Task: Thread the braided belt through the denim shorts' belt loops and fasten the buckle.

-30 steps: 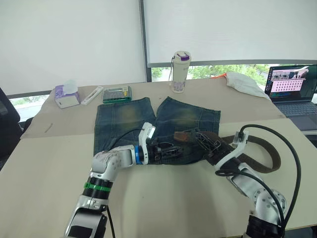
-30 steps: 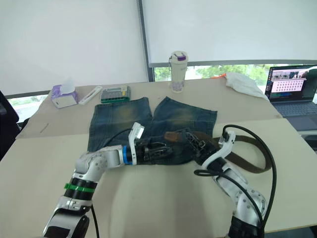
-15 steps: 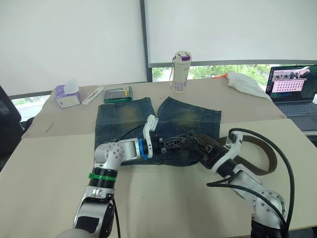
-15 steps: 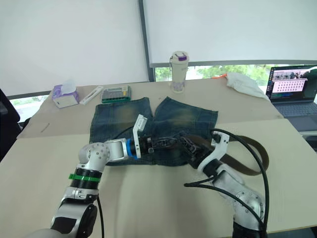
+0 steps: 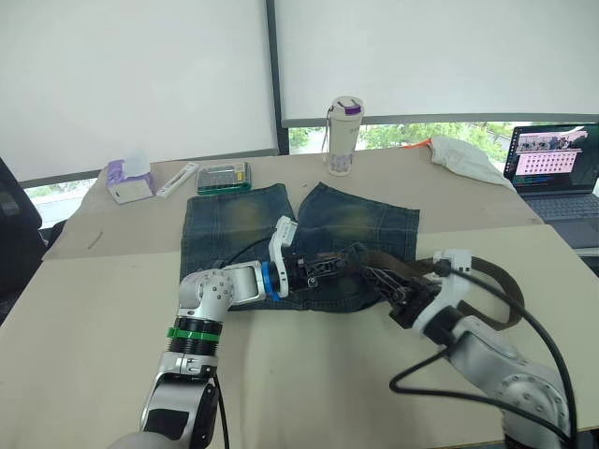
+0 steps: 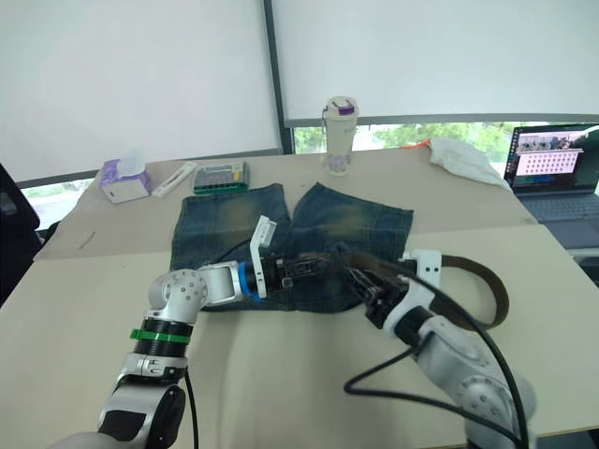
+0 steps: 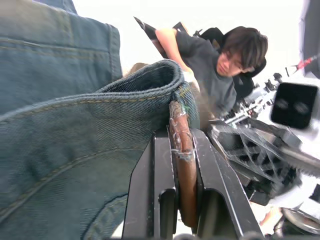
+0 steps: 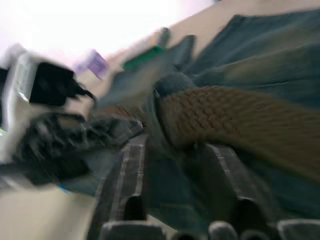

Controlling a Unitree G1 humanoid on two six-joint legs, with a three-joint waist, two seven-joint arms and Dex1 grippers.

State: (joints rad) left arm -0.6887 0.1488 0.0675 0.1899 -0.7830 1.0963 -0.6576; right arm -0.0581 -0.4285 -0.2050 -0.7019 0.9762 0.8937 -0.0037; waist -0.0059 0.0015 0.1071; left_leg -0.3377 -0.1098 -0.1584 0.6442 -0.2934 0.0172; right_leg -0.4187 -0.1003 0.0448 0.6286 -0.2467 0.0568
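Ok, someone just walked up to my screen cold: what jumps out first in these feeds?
Both grippers meet at the near waistband of the denim shorts, spread on the table with their legs pointing away. The left gripper is clamped on a brown strip at the folded-up denim edge; the right gripper works at the braided belt, which loops off over the table on the right. Behind, a laptop glows at the far right.

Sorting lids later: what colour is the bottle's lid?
Purple, on the white bottle; clearest in the left eye view.
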